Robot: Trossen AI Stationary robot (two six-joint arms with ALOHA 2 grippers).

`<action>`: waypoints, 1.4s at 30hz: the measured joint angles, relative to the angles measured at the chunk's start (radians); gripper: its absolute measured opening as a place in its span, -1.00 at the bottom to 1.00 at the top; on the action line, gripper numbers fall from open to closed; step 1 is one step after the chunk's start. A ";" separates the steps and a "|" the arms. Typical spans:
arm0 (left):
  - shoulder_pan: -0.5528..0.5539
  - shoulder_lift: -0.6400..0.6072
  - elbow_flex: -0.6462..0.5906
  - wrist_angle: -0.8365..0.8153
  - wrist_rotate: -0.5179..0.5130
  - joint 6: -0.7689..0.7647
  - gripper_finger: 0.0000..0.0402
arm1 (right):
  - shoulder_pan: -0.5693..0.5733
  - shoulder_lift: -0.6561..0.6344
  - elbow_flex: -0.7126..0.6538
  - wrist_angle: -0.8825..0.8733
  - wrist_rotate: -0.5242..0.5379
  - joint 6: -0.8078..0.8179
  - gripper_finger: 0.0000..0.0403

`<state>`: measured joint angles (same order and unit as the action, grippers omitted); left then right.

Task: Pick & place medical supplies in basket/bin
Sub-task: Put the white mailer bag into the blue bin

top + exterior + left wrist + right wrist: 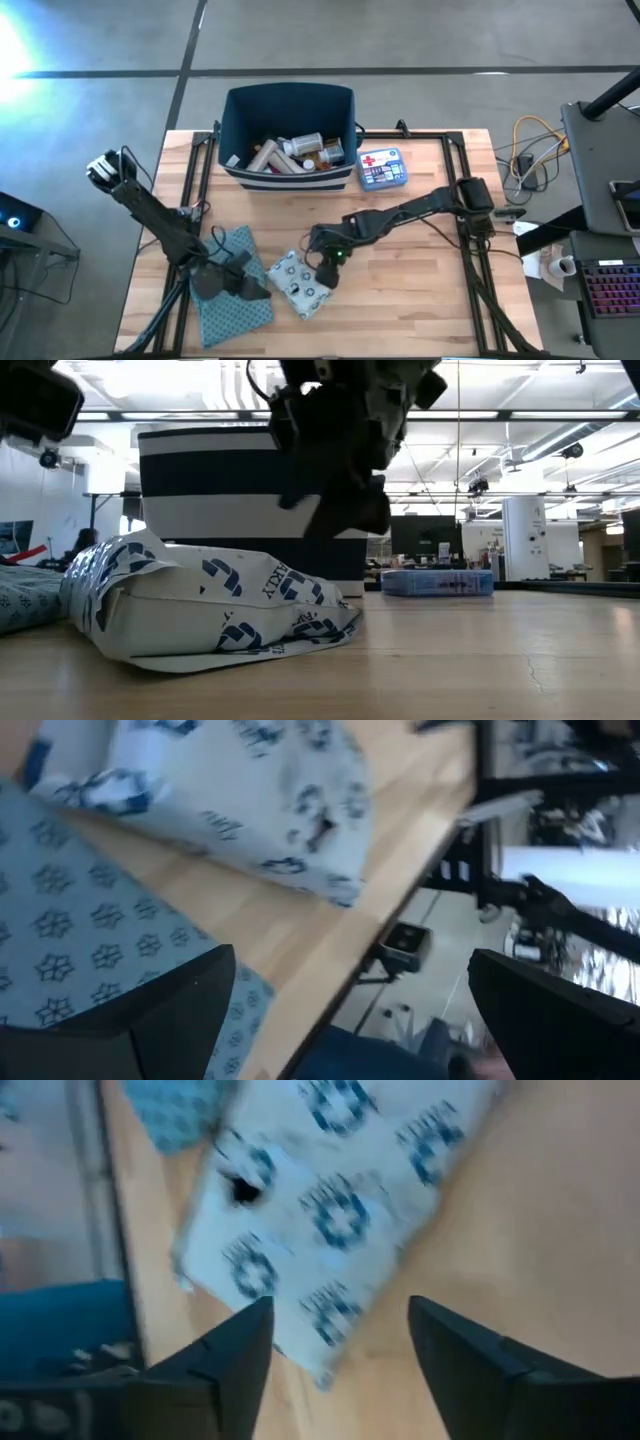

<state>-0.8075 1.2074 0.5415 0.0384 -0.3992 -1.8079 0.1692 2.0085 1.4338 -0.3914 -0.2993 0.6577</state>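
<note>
I am going for the pouch now. It lies flat on the table, near the front, well apart from the bin. The bin sits at the back and already has bottles in it. The red-cross box waits just beside the bin.

My right gripper hangs just over one edge of the pouch. My fingers are half open and hold nothing. I think my next move is to go down, get a finger on each side of the pouch, and squeeze. It looks soft and may bend.

My left gripper rests over the teal cloth, just beside the pouch. It is wide open and empty too.
</note>
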 joint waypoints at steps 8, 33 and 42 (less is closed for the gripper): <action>-0.004 0.264 0.067 0.104 0.003 -0.143 0.88 | -0.001 0.011 -0.001 0.044 -0.032 0.042 0.30; 0.147 0.521 0.202 0.183 -0.313 -0.082 0.88 | 0.004 0.164 -0.011 0.193 -0.216 0.061 0.15; 0.162 0.521 0.244 0.189 -0.301 -0.009 0.88 | 0.020 0.166 -0.021 0.224 -0.205 -0.014 0.06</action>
<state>-0.6453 1.7280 0.7856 0.2275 -0.7005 -1.8173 0.1888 2.1750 1.4132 -0.1675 -0.5041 0.6441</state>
